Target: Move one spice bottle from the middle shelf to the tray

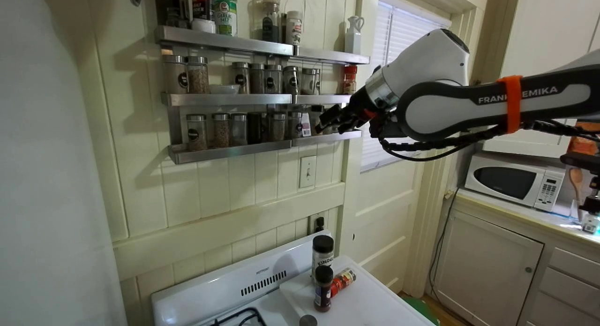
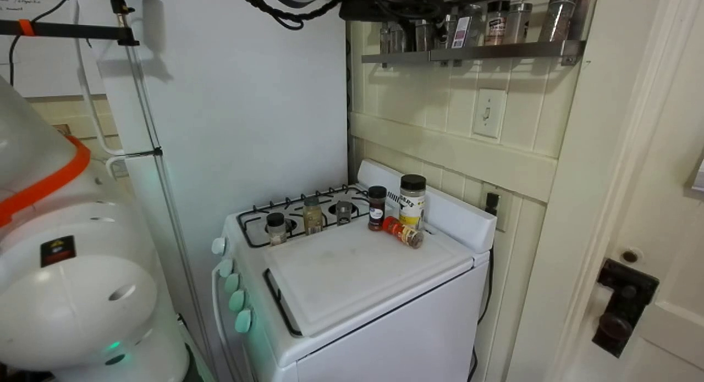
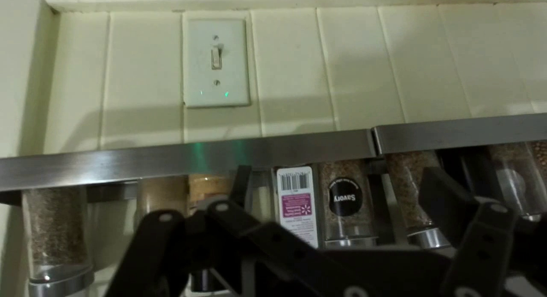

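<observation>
A white-and-black robot arm (image 1: 436, 101) extends to a three-tier metal wall rack (image 1: 225, 41), its black fingers (image 3: 444, 198) spread well apart and gripping nothing, in front of the silvery lowest tier (image 1: 234, 151). Directly above, the silvery metal middle shelf (image 1: 229, 99) carries clear glass spice bottles (image 1: 198, 77) with silvery lids and, close to the arm, a red-capped spice bottle (image 1: 349, 84); which one is meant cannot be told. In an exterior view, the arm's dark wrist (image 2: 388, 8) is cut off by the top edge, the fingers hard to make out. In the upside-down wrist view, the fingers mask parts of several bottles (image 3: 162, 196). Below, on a flat white tray (image 2: 341, 277) atop a white gas stove (image 2: 385, 338), a tall black-lidded bottle (image 2: 412, 203) and a small dark bottle (image 2: 377, 211) stand near a red-and-yellow bottle (image 2: 407, 235) lying on its side. Three more bottles (image 2: 313, 216) stand by the tray's edge, whether on or behind it unclear. A round black label (image 3: 345, 196) reads "Savory"; the white label (image 3: 297, 203) beside it shows a barcode and print too small to read. A green-capped bottle (image 1: 226, 14) up top reads "Garlic Salt"; an orange band (image 1: 512, 103) interrupts the arm's "Franka Emika" lettering.
</observation>
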Robot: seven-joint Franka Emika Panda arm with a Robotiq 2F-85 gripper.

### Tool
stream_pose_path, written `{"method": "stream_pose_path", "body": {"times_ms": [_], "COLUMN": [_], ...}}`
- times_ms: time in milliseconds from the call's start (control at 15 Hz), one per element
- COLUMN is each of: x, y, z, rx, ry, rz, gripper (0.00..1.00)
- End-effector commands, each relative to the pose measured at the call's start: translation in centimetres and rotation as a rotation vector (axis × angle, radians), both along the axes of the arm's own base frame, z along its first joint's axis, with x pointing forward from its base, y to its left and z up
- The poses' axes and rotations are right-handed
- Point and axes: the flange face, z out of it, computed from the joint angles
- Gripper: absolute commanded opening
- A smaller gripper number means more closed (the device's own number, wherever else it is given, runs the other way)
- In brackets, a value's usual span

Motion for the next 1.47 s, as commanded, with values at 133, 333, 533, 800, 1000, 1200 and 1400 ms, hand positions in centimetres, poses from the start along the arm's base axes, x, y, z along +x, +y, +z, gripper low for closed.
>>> {"method": "stream_pose_path", "body": {"times_ms": [133, 333, 533, 800, 1000, 1200, 1400], "x": [0.9, 1.1, 2.0, 3.3, 4.3, 5.2, 5.9], "y": [0.1, 0.2, 1.3, 1.1, 0.4, 0.2, 0.4], "z": [-0.6, -0.6, 0.6, 1.0, 0.6, -0.1, -0.6], "rx": [-0.021, -0.028, 0.010, 0.016, 0.006, 0.013, 0.019], "ry": [-0.025, -0.058, -0.167, -0.282, -0.311, -0.325, -0.344], "rz": [0.020, 0.031, 0.046, 0.053, 0.052, 0.054, 0.065], "gripper": [1.00, 1.00, 1.00, 1.00, 1.00, 1.00, 1.00]}}
